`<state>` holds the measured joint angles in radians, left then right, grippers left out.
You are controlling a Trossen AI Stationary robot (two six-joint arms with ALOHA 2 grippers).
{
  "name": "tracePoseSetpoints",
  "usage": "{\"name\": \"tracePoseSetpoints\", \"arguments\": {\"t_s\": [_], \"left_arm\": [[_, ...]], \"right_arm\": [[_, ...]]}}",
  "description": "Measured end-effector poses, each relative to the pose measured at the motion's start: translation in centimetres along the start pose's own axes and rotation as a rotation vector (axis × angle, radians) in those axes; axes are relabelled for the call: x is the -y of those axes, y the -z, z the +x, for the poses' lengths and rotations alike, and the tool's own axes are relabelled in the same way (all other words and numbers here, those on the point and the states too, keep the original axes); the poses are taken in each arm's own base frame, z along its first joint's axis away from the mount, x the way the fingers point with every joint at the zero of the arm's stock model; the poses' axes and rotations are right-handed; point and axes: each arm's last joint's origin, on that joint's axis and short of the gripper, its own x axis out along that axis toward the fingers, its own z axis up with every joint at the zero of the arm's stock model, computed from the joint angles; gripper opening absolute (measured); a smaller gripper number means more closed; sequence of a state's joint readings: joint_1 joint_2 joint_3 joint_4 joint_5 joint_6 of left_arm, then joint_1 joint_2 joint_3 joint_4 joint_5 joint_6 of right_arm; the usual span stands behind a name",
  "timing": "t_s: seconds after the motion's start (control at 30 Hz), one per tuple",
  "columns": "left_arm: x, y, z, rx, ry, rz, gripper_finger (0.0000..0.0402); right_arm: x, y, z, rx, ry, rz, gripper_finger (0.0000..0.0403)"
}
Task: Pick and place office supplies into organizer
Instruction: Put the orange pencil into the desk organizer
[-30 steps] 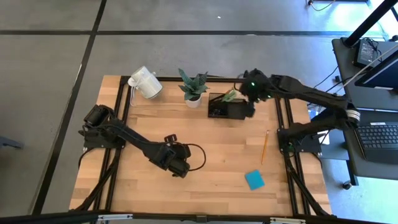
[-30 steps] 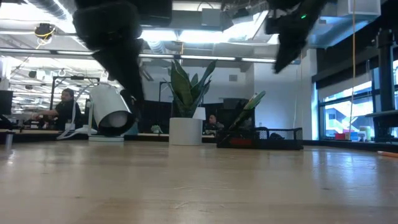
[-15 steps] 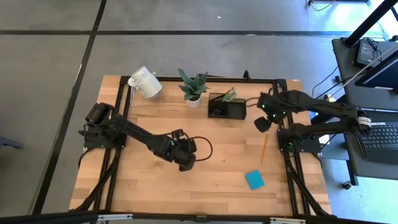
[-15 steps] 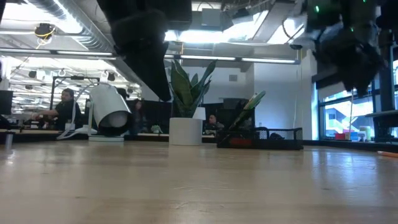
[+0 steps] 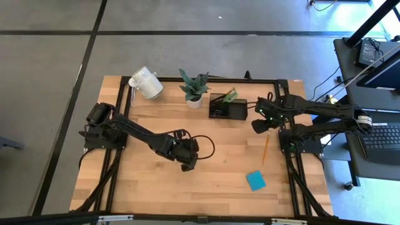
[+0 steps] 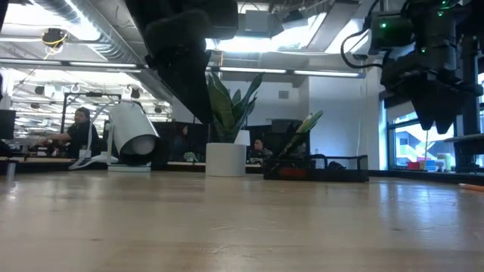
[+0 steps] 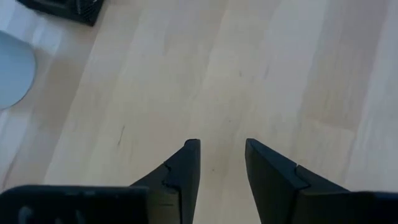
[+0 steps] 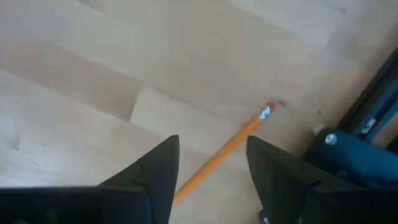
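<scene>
Since half a second ago the right gripper (image 5: 261, 124) has shifted only slightly, toward the organizer, while the left gripper (image 5: 187, 159) has barely moved over the middle of the worktop (image 5: 219, 169).

Largest first: the wooden worktop carries everything, with the left arm reaching across it from the left side and the right arm coming in from the right edge. At the back stand a white desk lamp and a potted plant (image 5: 195, 87). Just beside the plant sits the black organizer (image 5: 227, 107) — a green-handled item (image 5: 230, 95) sticks up out of its back part, leaning, and small dark things lie in its left compartment, too small to name.

On the near right part of the worktop lies a blue sticky-note pad (image 5: 255, 180), flat and square. Between it and the right gripper lies an orange pencil (image 5: 265, 147), its long axis running front to back with a slight tilt, well apart from the organizer; its eraser end (image 8: 266, 112) shows in the right wrist view.

The right gripper's fingers (image 8: 155, 168) stand wide apart with the pencil below, holding nothing. The left gripper's fingers (image 7: 186, 165) are narrowly parted — empty over bare wood.
</scene>
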<state>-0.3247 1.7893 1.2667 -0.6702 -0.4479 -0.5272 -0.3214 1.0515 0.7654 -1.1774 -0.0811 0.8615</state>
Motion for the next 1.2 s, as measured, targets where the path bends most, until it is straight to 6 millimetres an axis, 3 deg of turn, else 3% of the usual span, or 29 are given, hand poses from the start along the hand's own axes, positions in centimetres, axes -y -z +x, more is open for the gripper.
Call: {"name": "tracePoseSetpoints", "arguments": {"t_s": [0.4,0.7,0.93,1.2], "left_arm": [[0.0,0.0,0.0,-0.001,0.005,0.103,0.012],[0.6,0.5,1.3,-0.052,0.027,0.126,0.012],[2.3,0.4,2.2,-0.011,0.14,0.213,0.012],[3.8,-1.5,1.6,0.202,0.305,0.261,0.012]], "right_arm": [[-2.2,1.7,1.1,-0.039,0.026,0.034,0.0157],[-5.2,3.1,3.4,-0.093,0.032,-0.108,0.0157],[-7.6,6.0,3.7,-0.116,0.016,-0.147,0.0157],[-8.4,9.7,3.7,-0.096,0.061,-0.107,0.0157]]}}
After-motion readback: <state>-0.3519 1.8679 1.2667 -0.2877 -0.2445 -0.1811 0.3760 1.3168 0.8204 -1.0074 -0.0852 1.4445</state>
